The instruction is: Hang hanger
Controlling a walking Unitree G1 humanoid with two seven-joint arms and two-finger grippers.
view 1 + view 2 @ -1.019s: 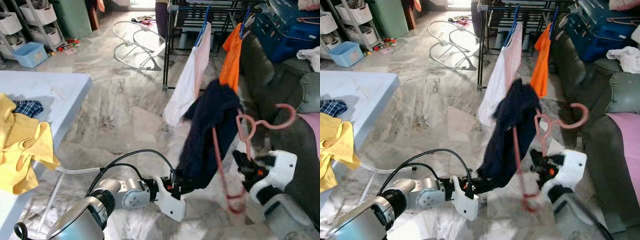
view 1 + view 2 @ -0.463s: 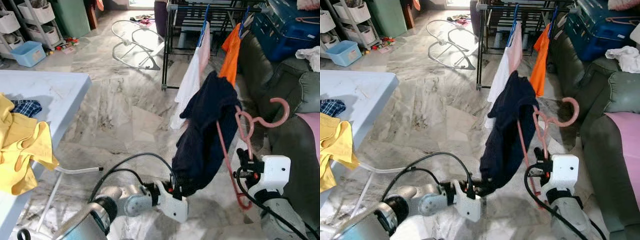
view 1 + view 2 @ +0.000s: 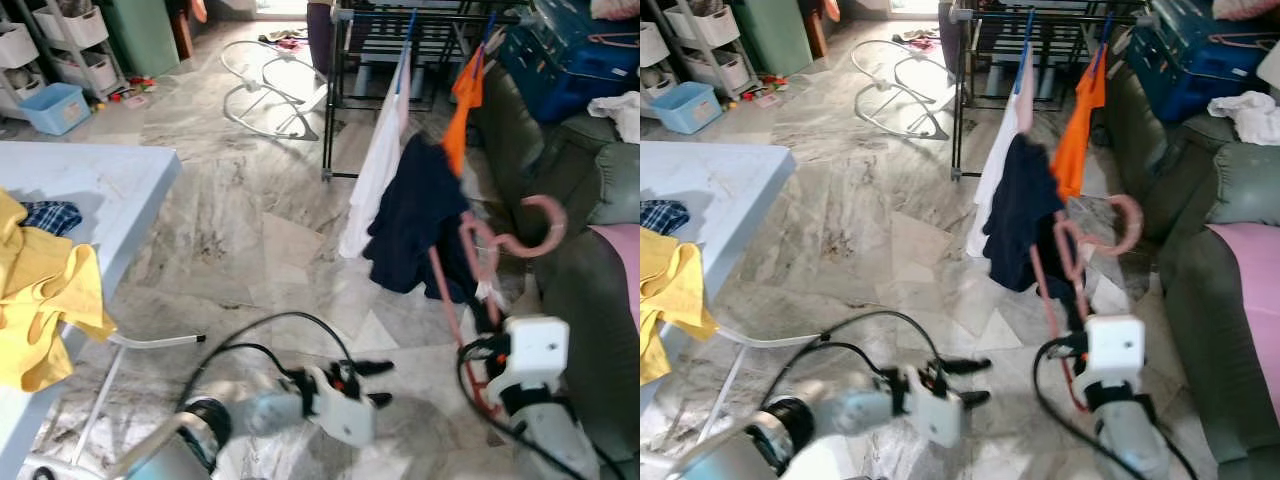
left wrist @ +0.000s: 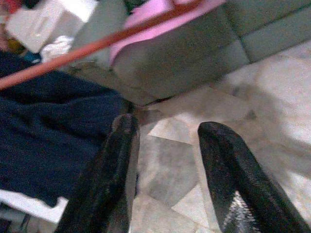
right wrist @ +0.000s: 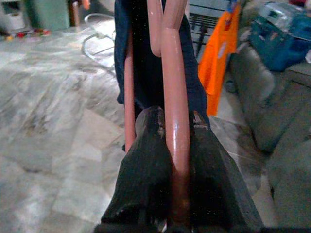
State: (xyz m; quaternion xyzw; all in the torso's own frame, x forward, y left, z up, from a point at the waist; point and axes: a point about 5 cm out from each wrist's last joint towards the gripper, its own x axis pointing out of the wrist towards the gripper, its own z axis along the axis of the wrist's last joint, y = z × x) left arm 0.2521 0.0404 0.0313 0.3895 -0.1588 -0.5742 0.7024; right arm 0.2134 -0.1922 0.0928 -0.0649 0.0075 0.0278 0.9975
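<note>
A pink plastic hanger [image 3: 472, 243] carries a navy garment [image 3: 415, 220] that hangs free over the marble floor. My right gripper [image 3: 487, 318] is shut on the hanger's shoulder arm, with the hook [image 3: 543, 222] pointing right toward the sofa. In the right wrist view the fingers [image 5: 146, 160] clamp the pink bar [image 5: 174, 97]. My left gripper [image 3: 376, 384] is open high above the floor, below and left of the garment, holding nothing; its fingers [image 4: 114, 165] stand apart. The black drying rack [image 3: 345, 60] stands behind, with a white garment [image 3: 375, 170] and an orange garment [image 3: 462, 95] on blue hangers.
A pale blue table [image 3: 110, 190] with a yellow garment [image 3: 50, 290] is on the left. A dark grey sofa [image 3: 590, 280] runs along the right. A white tubular frame [image 3: 265, 95] and storage bins [image 3: 60, 105] lie farther back. A black cable [image 3: 270, 325] loops over my left arm.
My left gripper has let go of the navy garment's hem and opened. The garment swung back toward the rack and hangs straighter. The right gripper still holds the hanger, now a little farther forward.
</note>
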